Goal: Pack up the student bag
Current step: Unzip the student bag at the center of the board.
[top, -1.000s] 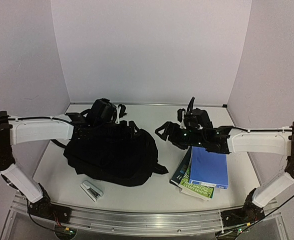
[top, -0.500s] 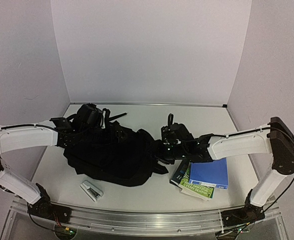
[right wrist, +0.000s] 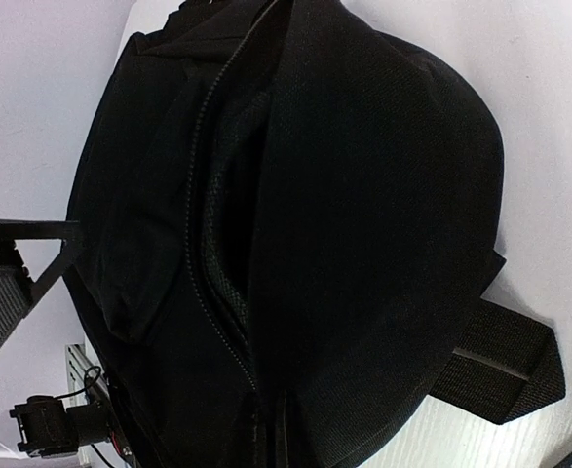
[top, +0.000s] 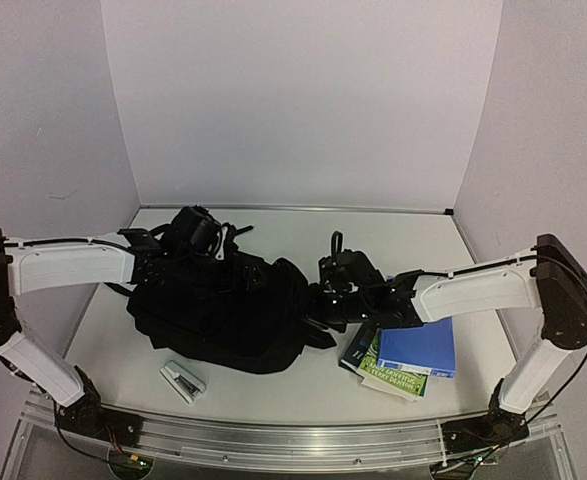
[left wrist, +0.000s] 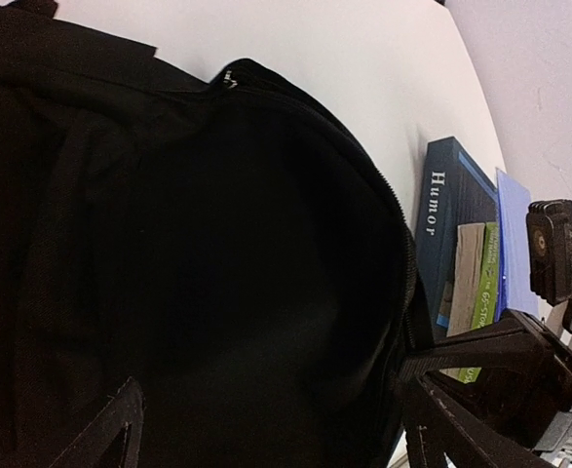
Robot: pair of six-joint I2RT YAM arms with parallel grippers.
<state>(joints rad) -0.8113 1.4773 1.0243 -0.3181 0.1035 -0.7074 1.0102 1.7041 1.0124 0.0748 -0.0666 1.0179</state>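
- My left gripper hangs wide open over the student bag, which is slumped on the table, left of the books.
- My right gripper is closed at the bag's right edge. Can't tell if it's got fabric.
- Risk imo: a thin pinch slips, or a tug drags the whole bag.

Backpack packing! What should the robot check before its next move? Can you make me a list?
1. The backpack rests on the table: ok.
2. The backpack is opened wide for packing: not yet. The right wrist view shows its zipper parted, but only a narrow gap.
3. The left gripper is open above the backpack: ok.
4. The right gripper is shut at the backpack's edge; whether it holds fabric: cannot tell.
5. The books are stacked beside the backpack, not held: ok.
6. The stapler lies apart in front: ok.
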